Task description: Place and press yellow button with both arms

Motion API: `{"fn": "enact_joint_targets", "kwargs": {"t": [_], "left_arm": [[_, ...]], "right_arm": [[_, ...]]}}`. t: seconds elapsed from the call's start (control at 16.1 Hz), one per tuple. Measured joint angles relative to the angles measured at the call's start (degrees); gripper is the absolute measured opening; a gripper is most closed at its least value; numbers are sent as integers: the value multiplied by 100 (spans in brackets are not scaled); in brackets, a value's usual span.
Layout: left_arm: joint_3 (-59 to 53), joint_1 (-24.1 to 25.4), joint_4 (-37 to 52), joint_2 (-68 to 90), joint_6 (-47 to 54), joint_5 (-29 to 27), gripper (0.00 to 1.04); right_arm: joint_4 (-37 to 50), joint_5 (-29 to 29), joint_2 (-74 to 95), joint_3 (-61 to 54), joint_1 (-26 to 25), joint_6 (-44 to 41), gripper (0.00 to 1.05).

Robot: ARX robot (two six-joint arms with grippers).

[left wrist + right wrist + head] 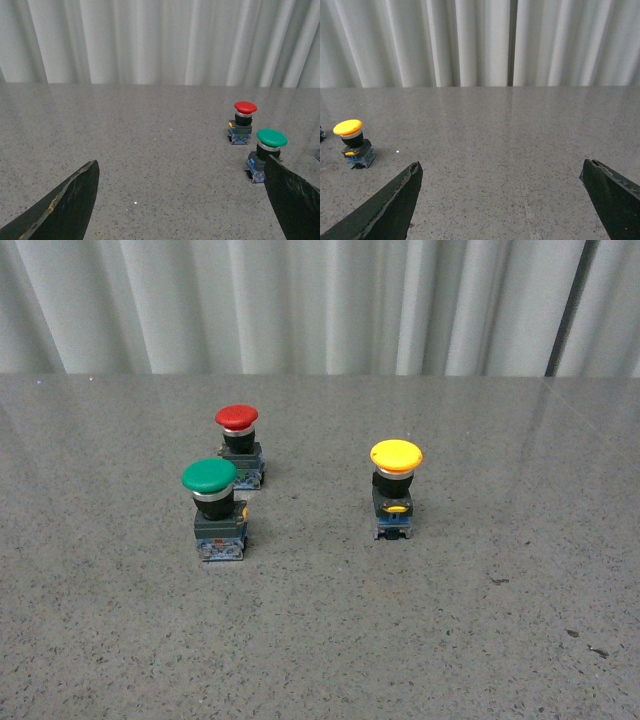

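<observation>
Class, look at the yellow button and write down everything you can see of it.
The yellow button has a wide, glossy, plastic-looking yellow mushroom cap on a black neck, above a dark block base with a yellow tab and a blue bottom. It stands upright on the speckled grey table, apart from and to the right of the green button and red button. Nothing touches it but the table; no gripper is near it.

Left gripper (182, 200) jaws spread wide, nothing between. Red button (244, 122) and green button (267, 155) upright on table (150, 150).
</observation>
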Motion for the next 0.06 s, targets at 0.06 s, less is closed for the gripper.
{"fn": "enact_joint_targets", "kwargs": {"t": [0.06], "left_arm": [[0, 0, 0, 0, 0, 0, 98]], "right_arm": [[0, 0, 0, 0, 0, 0, 98]]}}
